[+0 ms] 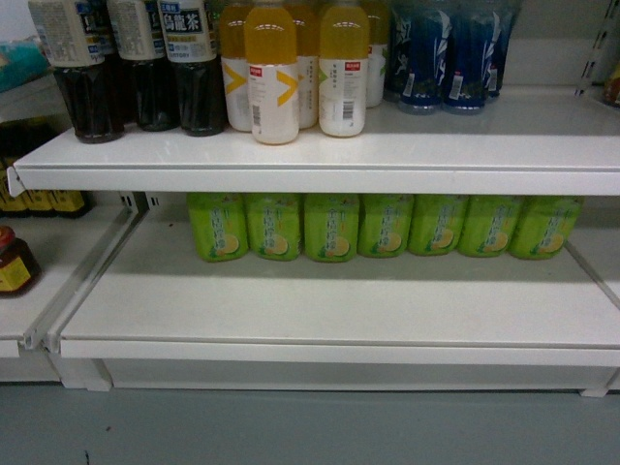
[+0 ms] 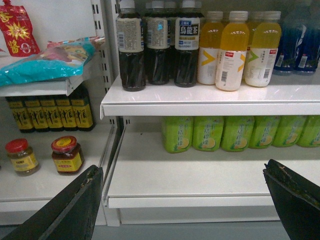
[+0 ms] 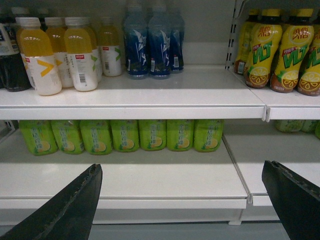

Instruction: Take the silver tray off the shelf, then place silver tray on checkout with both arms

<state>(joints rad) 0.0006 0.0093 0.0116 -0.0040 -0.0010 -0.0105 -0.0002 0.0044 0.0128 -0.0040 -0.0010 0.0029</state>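
The silver tray is out of view in every frame, and so is the checkout. The white shelf [image 1: 339,305] fills the head view, its lower board bare in front of a row of green bottles [image 1: 383,225]. That view shows no arm. In the left wrist view my left gripper [image 2: 181,170] is open, its black fingers [image 2: 75,205] wide apart in front of the lower shelf [image 2: 200,175], holding nothing. My right gripper [image 3: 181,167] is open too, and its fingers [image 3: 75,205] frame the lower shelf [image 3: 160,180] with nothing between them.
The upper shelf [image 1: 436,145] carries dark tea bottles [image 1: 140,63], orange juice bottles [image 1: 276,73] and blue bottles [image 1: 446,53]. Jars [image 2: 67,155] and yellow-labelled bottles [image 2: 50,112] stand in the bay to the left. Yellow lemon drinks [image 3: 287,50] stand in the bay to the right. Grey floor [image 1: 310,431] lies below.
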